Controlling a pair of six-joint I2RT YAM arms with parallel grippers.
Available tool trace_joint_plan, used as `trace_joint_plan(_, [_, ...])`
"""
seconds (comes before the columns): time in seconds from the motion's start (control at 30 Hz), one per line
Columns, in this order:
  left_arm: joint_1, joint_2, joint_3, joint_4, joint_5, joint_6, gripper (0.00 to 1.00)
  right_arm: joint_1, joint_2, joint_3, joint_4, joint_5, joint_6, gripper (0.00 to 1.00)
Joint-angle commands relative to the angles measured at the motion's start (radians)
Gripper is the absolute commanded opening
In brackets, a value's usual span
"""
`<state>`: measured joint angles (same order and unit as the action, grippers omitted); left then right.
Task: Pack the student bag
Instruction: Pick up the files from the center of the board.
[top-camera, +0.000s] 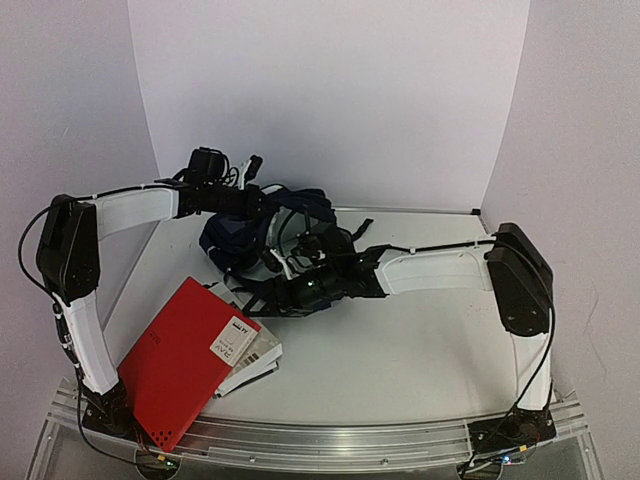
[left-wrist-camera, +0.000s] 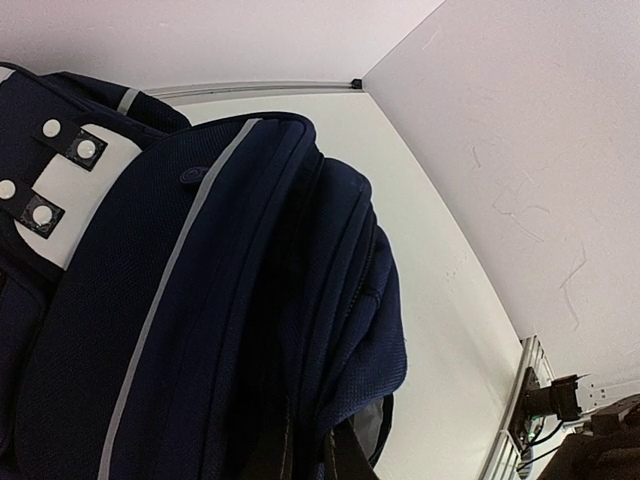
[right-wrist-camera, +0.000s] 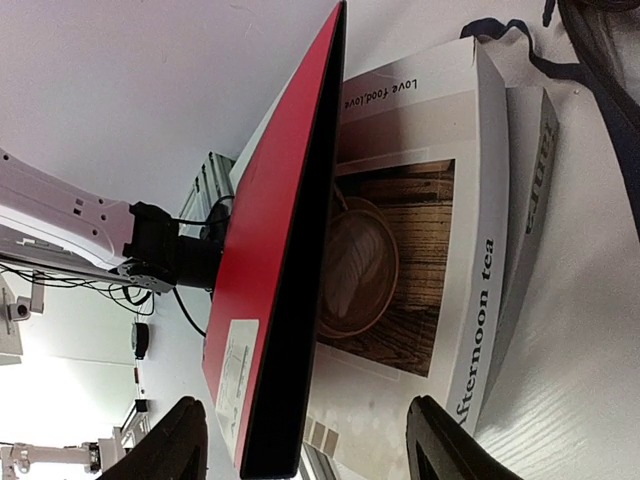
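Note:
The student bag (top-camera: 228, 240), navy with thin pale stripes, is slumped at the back middle of the table, and it fills the left wrist view (left-wrist-camera: 200, 300). My left gripper (top-camera: 262, 205) (left-wrist-camera: 308, 455) is shut on a fold of its fabric at the top. A flat red book (top-camera: 180, 365) (right-wrist-camera: 270, 250) lies tilted on a white "Afternoon tea" book (top-camera: 255, 358) (right-wrist-camera: 400, 250) at the front left. My right gripper (top-camera: 278, 300) (right-wrist-camera: 310, 445) faces their near ends, open, one finger on each side of the stack and touching neither.
A thinner pale book (right-wrist-camera: 530, 170) lies under the white one. The bag's black straps (top-camera: 250, 292) trail toward the books. White walls close in the table (top-camera: 420, 350) at the back and sides. An aluminium rail (top-camera: 330, 440) runs along the front edge.

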<state>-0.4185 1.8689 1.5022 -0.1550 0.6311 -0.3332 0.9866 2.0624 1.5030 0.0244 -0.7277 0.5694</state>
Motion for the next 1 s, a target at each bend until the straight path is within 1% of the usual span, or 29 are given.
trace_joint_plan(0.0, [-0.010, -0.089, 0.008, 0.091, 0.001, 0.003, 0.00, 0.026, 0.070, 0.080, 0.043, -0.038, -0.003, 0.63])
trace_joint_plan(0.2, [-0.013, -0.093, 0.002, 0.081, -0.005, 0.009, 0.00, 0.063, 0.079, 0.096, 0.073, -0.080, 0.008, 0.50])
trace_joint_plan(0.3, [-0.015, -0.096, -0.004, 0.082, -0.010, 0.012, 0.00, 0.079, 0.090, 0.109, 0.092, -0.129, 0.012, 0.48])
trace_joint_plan(0.43, [-0.018, -0.089, -0.006, 0.083, -0.011, 0.008, 0.00, 0.081, 0.169, 0.162, 0.094, -0.188, 0.045, 0.47])
trace_joint_plan(0.6, [-0.030, -0.087, -0.007, 0.076, -0.019, 0.014, 0.00, 0.083, 0.216, 0.212, 0.100, -0.183, 0.068, 0.44])
trace_joint_plan(0.63, [-0.032, -0.088, -0.008, 0.073, -0.022, 0.017, 0.00, 0.083, 0.218, 0.218, 0.102, -0.176, 0.073, 0.41])
trace_joint_plan(0.73, [-0.032, -0.095, -0.016, 0.068, -0.037, 0.018, 0.00, 0.083, 0.206, 0.219, 0.122, -0.145, 0.098, 0.26])
trace_joint_plan(0.8, [-0.032, -0.107, -0.026, 0.069, -0.056, 0.013, 0.00, 0.083, 0.177, 0.199, 0.142, -0.124, 0.112, 0.18])
trace_joint_plan(0.83, [-0.032, -0.113, -0.032, 0.071, -0.065, 0.009, 0.00, 0.083, 0.153, 0.185, 0.147, -0.115, 0.120, 0.12])
trace_joint_plan(0.97, [-0.029, -0.142, -0.035, 0.066, -0.135, 0.001, 0.00, 0.083, 0.019, 0.067, 0.162, -0.052, 0.128, 0.01])
